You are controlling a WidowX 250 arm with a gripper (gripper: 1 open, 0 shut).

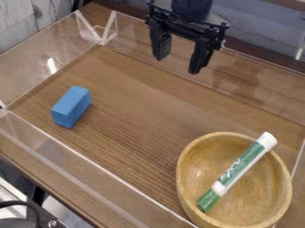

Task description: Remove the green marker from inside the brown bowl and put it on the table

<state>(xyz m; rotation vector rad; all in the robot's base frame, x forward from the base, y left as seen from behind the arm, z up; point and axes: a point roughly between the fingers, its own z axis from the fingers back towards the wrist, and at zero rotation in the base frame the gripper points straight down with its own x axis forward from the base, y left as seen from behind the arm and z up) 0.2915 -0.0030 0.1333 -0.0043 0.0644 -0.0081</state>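
Note:
The green marker [236, 171] lies inside the brown bowl [191, 169] at the front right of the table [143, 107]. Its white end points to the bowl's far rim and its green cap points down toward the near rim. My gripper [181, 52] hangs at the back of the table, well above and behind the bowl, with its black fingers spread apart and nothing between them. It is far from the marker.
A blue rectangular block [70, 106] lies on the left part of the table. Low clear acrylic walls [95, 31] border the tabletop on all sides. The front table edge runs along the lower left.

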